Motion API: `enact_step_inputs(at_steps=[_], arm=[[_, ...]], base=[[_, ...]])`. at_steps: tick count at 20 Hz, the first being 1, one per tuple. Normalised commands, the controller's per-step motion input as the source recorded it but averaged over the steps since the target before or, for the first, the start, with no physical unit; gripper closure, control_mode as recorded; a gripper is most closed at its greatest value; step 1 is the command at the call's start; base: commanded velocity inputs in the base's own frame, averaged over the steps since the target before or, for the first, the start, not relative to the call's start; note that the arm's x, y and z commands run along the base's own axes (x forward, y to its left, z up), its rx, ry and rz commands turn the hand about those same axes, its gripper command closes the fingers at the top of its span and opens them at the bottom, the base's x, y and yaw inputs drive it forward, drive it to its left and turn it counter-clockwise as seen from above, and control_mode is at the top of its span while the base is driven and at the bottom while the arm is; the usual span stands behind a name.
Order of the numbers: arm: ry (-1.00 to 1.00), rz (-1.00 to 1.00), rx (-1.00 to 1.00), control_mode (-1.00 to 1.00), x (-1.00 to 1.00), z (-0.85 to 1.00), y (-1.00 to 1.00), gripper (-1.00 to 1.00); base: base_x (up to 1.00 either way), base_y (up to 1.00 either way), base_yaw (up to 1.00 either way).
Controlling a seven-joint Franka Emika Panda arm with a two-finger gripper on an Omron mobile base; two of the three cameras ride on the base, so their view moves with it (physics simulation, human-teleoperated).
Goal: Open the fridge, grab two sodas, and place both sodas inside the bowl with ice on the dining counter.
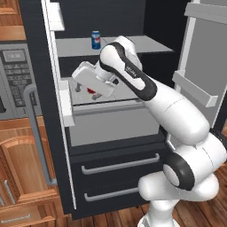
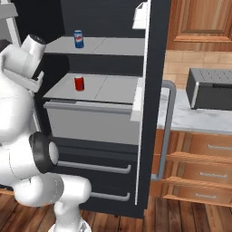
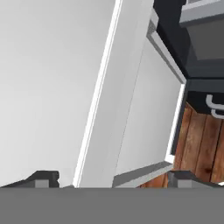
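The fridge point(image 2: 149, 90) is standing open, and the arm is still outside the lower shelf point(image 2: 113, 88) where the red can point(image 2: 79, 83) is sitting; the blue can point(image 2: 79, 39) is waiting one shelf up. The claw point(image 1: 85, 90) is hanging spread wide, gripping nothing. It should be centring on the red can before squeezing, keeping it upright.

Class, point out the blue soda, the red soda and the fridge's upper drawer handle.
blue soda point(image 2: 79, 39), right base view, can body.
red soda point(image 2: 79, 83), right base view, can side.
upper drawer handle point(image 1: 119, 165), left base view, bar's middle.
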Motion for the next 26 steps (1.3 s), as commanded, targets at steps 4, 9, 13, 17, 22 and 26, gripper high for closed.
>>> enact_step_inputs(at_steps=[4, 9, 13, 17, 22, 26], arm=[[-0.25, 0.04, -0.13, -1.00, -0.84, 0.00, -0.95, -1.00], [-0.24, 0.03, -0.20, -1.00, -0.90, 0.03, -0.91, -1.00], [-0.22, 0.00, -0.24, -1.00, -0.93, 0.02, -0.70, -1.00], [-0.21, 0.00, -0.25, -1.00, -1.00, 0.00, -0.63, -1.00], [-0.16, -0.01, -0.11, -1.00, -0.97, -0.07, -0.68, -1.00], [-0.10, -0.02, 0.00, -1.00, -0.87, -0.27, -0.59, -1.00]], base=[[0.00, 0.00, 0.00], [0.00, 0.00, 0.00], [0.00, 0.00, 0.00], [0.00, 0.00, 0.00], [0.00, 0.00, 0.00], [0.00, 0.00, 0.00]])
